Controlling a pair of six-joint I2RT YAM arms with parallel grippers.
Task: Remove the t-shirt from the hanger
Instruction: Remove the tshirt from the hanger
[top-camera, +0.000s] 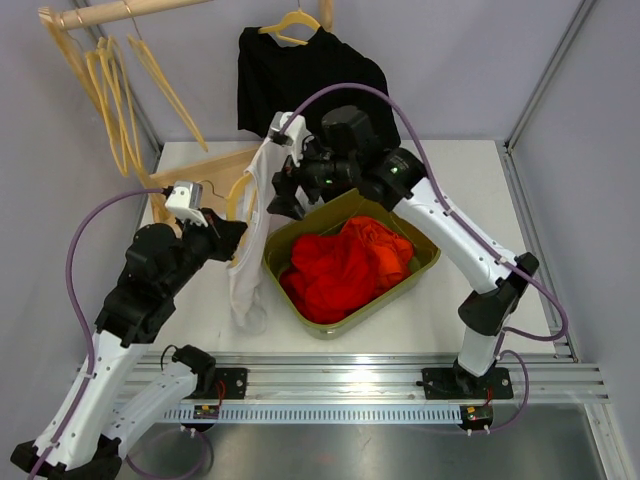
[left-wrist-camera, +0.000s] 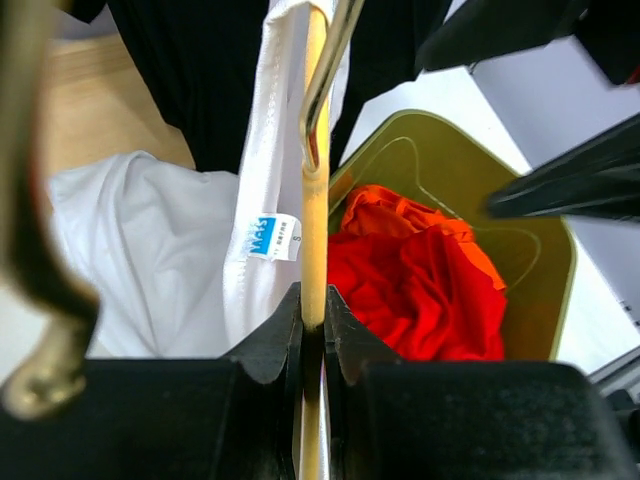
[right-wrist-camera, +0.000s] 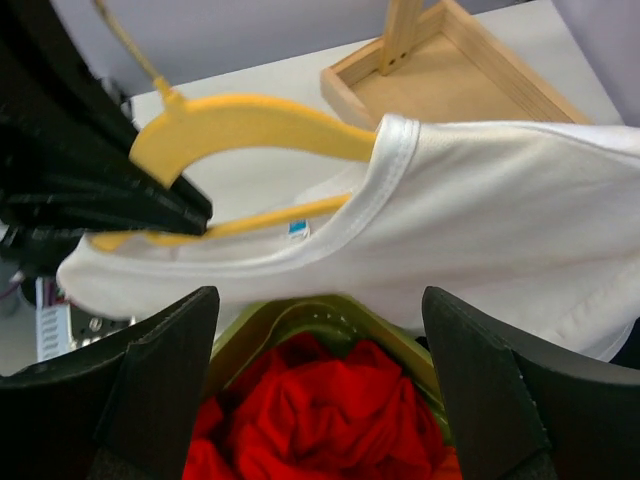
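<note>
Left end effector (left-wrist-camera: 312, 300) clamped on yellow wooden hanger (left-wrist-camera: 314, 200); white fabric t-shirt (left-wrist-camera: 150, 260) hangs on it. Right end effector (right-wrist-camera: 320, 300) open below collar (right-wrist-camera: 400, 160). Risk: collar snagging the hanger arm, twisting hanger from grip.

Top camera: high at the near edge, looking down over the table (top-camera: 450, 160). Left wrist camera: close along the hanger (left-wrist-camera: 314, 200), facing the green bin (left-wrist-camera: 540, 260). Right wrist camera: close on the same bin and hanger.

T-shirt (right-wrist-camera: 500, 200) on hanger (right-wrist-camera: 250, 122), left of bin (top-camera: 285, 243); cloth (top-camera: 345, 265) in bin; another garment (top-camera: 300, 80) behind.
</note>
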